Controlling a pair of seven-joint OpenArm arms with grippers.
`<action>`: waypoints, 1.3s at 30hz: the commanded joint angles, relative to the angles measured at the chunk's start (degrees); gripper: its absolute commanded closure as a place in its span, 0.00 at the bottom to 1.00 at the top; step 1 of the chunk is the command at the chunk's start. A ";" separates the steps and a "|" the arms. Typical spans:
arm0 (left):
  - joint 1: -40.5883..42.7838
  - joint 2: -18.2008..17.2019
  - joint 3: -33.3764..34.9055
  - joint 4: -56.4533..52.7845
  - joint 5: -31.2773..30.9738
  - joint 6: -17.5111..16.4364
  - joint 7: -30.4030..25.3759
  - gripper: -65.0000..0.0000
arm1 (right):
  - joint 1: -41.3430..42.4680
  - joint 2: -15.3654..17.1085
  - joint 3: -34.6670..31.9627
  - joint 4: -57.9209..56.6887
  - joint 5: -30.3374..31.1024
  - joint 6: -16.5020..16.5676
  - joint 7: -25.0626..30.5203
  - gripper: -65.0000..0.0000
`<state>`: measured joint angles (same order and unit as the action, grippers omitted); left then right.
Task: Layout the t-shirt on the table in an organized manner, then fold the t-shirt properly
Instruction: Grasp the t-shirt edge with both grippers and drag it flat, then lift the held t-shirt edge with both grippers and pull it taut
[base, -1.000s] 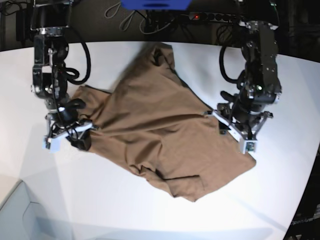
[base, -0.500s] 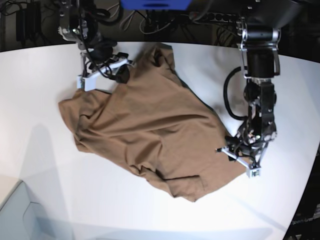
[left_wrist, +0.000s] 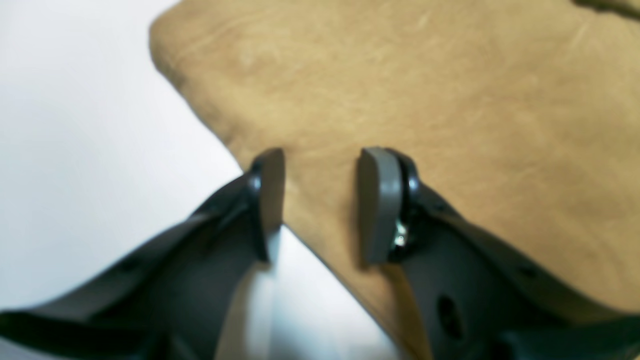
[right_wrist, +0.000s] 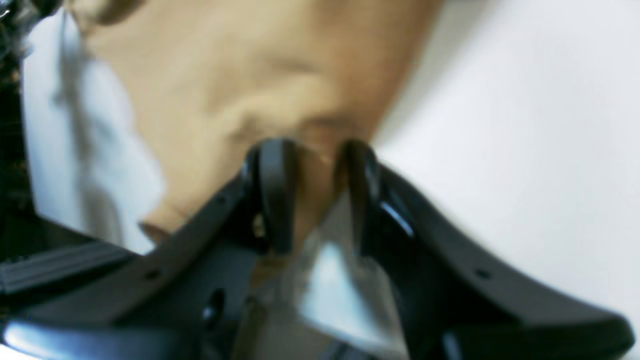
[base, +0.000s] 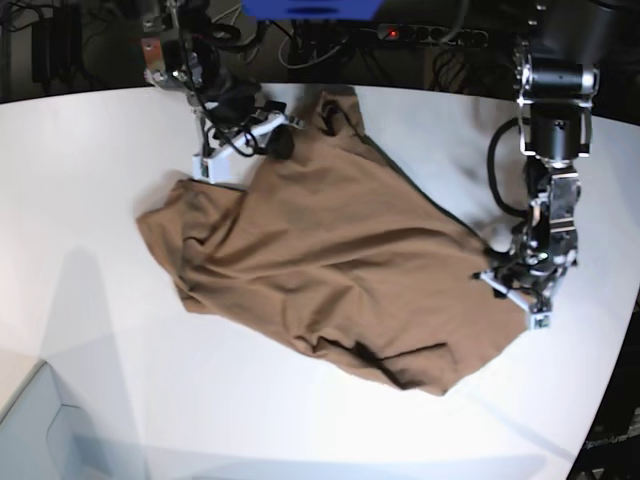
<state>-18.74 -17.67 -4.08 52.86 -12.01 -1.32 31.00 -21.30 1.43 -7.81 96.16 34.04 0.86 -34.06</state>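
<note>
- Over the last second the right gripper had travelled from the near-left part of the table up to its far edge, moving empty.
- In its wrist view, the right gripper's jaws stood apart over the brown cloth with nothing pinched between them, though the picture was blurred.
- The left gripper had meanwhile slid outward and toward the near side, and sat at the shirt's edge on the opposite side.
- Its own camera showed the left gripper with jaws apart, one pad over the t-shirt and the other at the hem line above bare table; nothing was clamped between them that could be seen.
- The shirt had been dragged: its left portion now lay farther to the right, and its lower corner reached further toward the base view's right.
- It lay in the middle of the white tabletop, spread wider but skewed, with folds bunched near its lower edge and at the far end.
- Judged from this, the work was at the laying-out stage; the pull had opened the cloth somewhat, but it was not flat or squared, so folding seemed some way off.
</note>
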 joint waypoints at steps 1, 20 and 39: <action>1.56 -1.10 -0.28 1.95 1.42 1.10 4.03 0.62 | 1.56 -0.07 0.21 -1.26 -1.03 -0.64 -0.09 0.74; 23.80 4.44 -14.96 42.92 1.42 1.01 18.01 0.62 | 13.17 8.28 1.70 5.25 -0.86 -0.82 -0.62 0.74; 24.24 4.09 -27.62 46.61 1.33 0.93 29.70 0.11 | -7.40 4.06 7.59 14.57 -1.03 -0.82 0.00 0.40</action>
<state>6.17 -12.62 -31.31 98.63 -10.76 -0.43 61.56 -28.49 5.26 -0.38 109.78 32.38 -0.27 -35.18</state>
